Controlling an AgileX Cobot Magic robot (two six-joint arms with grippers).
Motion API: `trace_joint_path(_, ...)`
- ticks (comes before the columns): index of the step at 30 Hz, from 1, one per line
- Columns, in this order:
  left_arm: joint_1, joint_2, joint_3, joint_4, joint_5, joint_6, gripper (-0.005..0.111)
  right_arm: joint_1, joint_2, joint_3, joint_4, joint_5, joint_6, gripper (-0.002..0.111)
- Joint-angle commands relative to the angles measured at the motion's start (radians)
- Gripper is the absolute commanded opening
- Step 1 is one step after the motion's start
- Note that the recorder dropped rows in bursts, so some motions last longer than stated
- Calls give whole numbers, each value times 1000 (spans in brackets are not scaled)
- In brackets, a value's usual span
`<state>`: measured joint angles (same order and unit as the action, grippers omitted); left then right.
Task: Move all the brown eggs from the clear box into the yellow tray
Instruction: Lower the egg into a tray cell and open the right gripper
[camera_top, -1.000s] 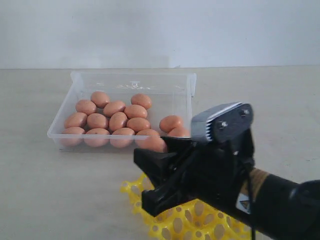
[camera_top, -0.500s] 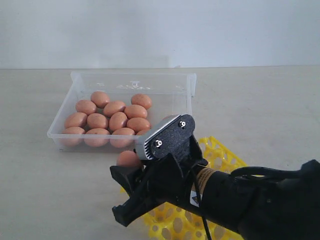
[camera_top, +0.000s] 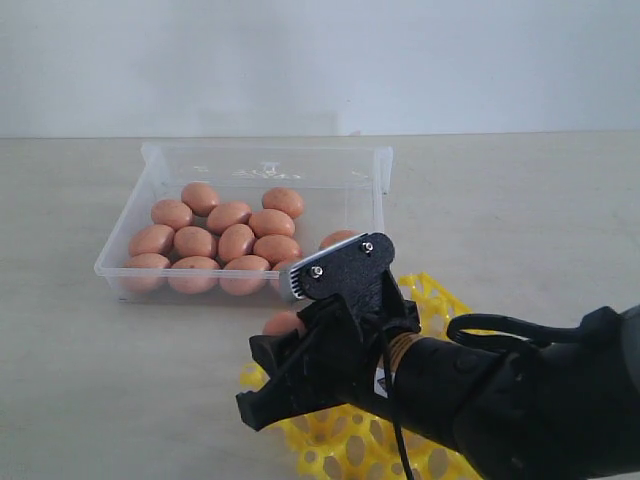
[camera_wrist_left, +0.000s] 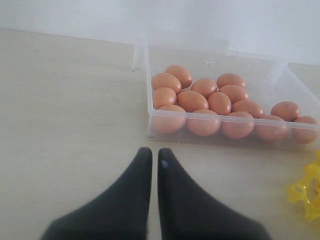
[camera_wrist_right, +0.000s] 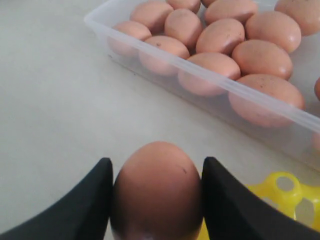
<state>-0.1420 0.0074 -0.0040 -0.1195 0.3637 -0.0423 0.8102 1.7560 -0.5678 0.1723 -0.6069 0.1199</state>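
Right wrist view is showing the right jaws clamping a brown egg (camera_wrist_right: 156, 195) between two black fingers (camera_wrist_right: 90, 200), one finger pressing each side of the shell. That egg is looking smooth and matte, orange-brown, with a tiny dark fleck near its top. It is hanging outside the clear box (camera_wrist_right: 200, 75), just in front of the box's near wall, with the pale surface (camera_wrist_right: 50, 100) showing behind it. A corner of the yellow tray (camera_wrist_right: 285, 192) is peeking out beside it, also on the near side of the box.

Inside the box, the other brown eggs (camera_top: 236, 242) are lying crowded together and touching one another. Most are filling the left part as the exterior view is showing it, and two are sitting apart towards the right wall. They are all looking alike: oval, dull-shelled, the same warm tone. The box walls are letting the shells show through, slightly hazed.

Left jaws are pointing towards the box from outside it, apart from its wall. They are drawn almost together with only a thin slit between them, gripping nothing.
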Motion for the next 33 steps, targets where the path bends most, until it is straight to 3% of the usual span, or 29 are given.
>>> trace_joint_path(1,-2,4,4,4,-9,4,4,-3,0,-9,5,72,5,0)
trace_joint_path(12,-2,4,4,4,-9,4,4,-3,1,-120,2,246,-84,0)
trace_joint_path(30,-2,4,4,4,-9,4,4,-3,62,-135,4,222,-148,0)
trace_joint_path(33,-2,4,4,4,-9,4,4,-3,62,-135,4,222,-169,8)
